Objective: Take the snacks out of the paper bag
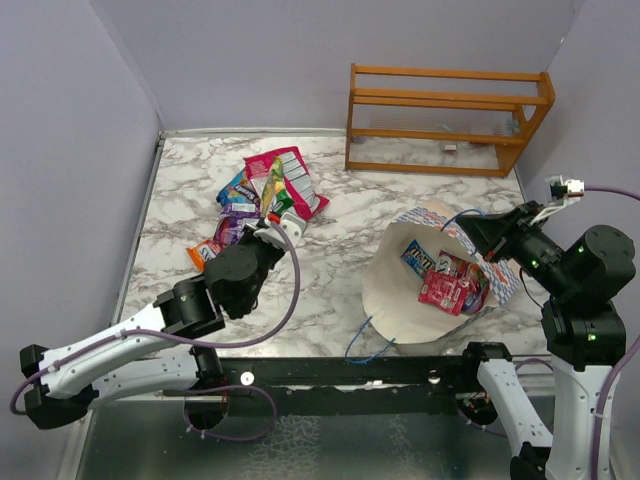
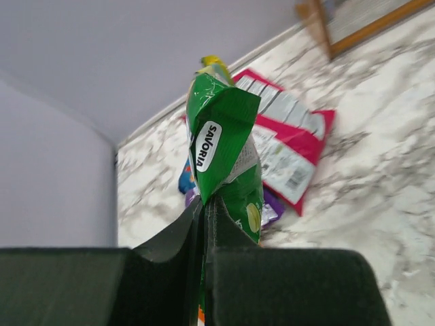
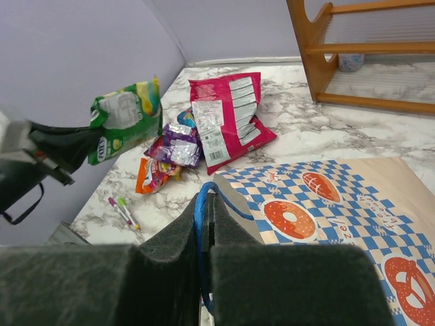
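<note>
Close to us, our left fingers are pressed together on the bottom of a green packet. The packet stands up tall from the fingers, with its long side pointing up and away from us.

Our right fingers are pressed together too. They pinch the blue cord handle of the paper bag.

A bit further out, the bag lies on its side on the bench, on the right. Its open mouth faces our left arm. More snacks lie inside it, on the cream paper.

On the left, the green packet hangs just over the near edge of the pile of snacks that are already out. So we think the next move is small: open the left fingers and let the packet fall onto the pile.

After that, the snacks in the bag lie off to the right of the left fingers. The right arm is nearer, but it is busy holding the bag.

Behind the pile lies the big red-pink packet. Far back stands the wooden rack.
</note>
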You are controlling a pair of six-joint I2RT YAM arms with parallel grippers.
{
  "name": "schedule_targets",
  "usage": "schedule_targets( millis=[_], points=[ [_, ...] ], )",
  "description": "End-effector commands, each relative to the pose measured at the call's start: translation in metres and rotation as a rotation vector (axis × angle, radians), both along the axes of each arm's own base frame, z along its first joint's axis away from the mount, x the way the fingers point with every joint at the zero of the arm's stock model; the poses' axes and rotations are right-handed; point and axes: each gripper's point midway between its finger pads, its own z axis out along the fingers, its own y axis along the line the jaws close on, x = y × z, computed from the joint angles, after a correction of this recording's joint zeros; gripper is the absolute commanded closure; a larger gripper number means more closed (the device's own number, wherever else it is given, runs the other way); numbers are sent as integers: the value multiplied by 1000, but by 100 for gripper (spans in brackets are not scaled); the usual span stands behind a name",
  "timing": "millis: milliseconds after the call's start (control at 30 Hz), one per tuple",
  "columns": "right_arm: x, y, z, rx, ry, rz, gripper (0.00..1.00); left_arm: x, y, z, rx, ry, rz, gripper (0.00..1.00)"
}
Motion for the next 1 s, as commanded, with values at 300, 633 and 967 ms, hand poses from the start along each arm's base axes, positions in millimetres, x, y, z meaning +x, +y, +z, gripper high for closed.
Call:
schedule_targets(
  millis=[300, 633, 967],
  points=[
    [-5, -5, 18, -16, -67, -35, 98, 103, 99, -46, 162, 142, 568, 100],
    [-4, -3, 21, -12, -75, -23, 98, 134, 107, -105, 209, 210, 587, 100],
    [-4, -4, 14, -17, -60, -30, 98, 142, 81, -161, 103, 424, 447, 69]
  ],
)
